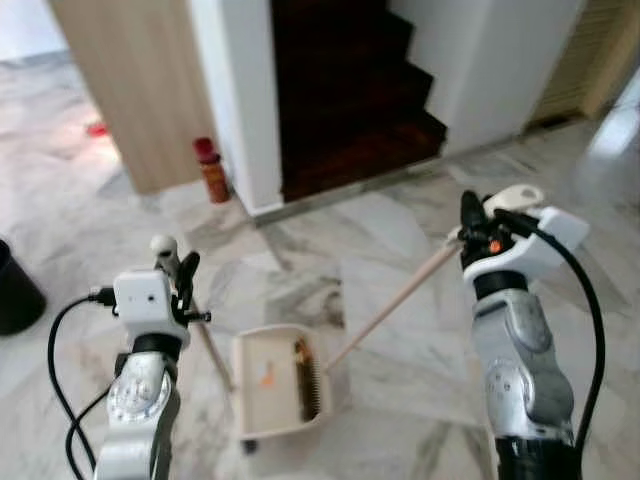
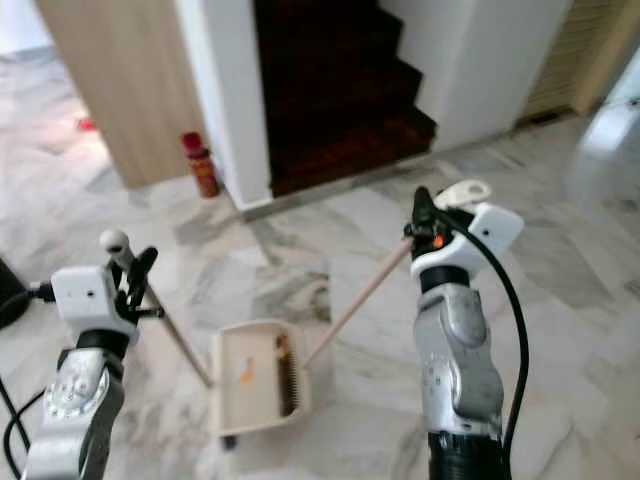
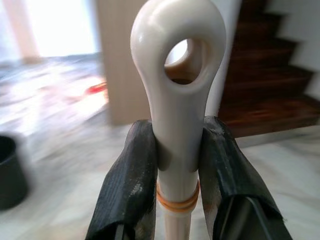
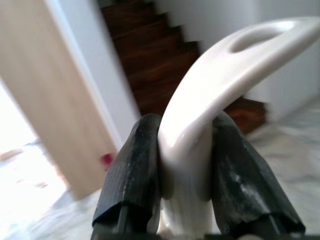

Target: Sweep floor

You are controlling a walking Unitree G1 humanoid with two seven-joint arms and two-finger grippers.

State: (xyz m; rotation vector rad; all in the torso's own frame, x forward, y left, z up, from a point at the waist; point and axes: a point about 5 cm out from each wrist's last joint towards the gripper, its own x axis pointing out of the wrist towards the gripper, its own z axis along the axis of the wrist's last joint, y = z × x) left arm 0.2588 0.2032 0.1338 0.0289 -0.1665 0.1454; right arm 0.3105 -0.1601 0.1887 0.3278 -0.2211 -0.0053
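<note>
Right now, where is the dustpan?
The dustpan sits on the marble floor between both arms, below the stairs, with the broom head resting in it.

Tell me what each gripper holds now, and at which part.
The left gripper is shut on the dustpan handle, just below its ringed top end. The right gripper is shut on the broom handle, near its looped top end.

This is a hallway in a home. The marble floor (image 1: 400, 230) is polished, a dark wooden staircase (image 1: 350, 110) goes up between white walls (image 1: 500, 70), and a wooden door panel (image 1: 140, 90) stands at the left.
</note>
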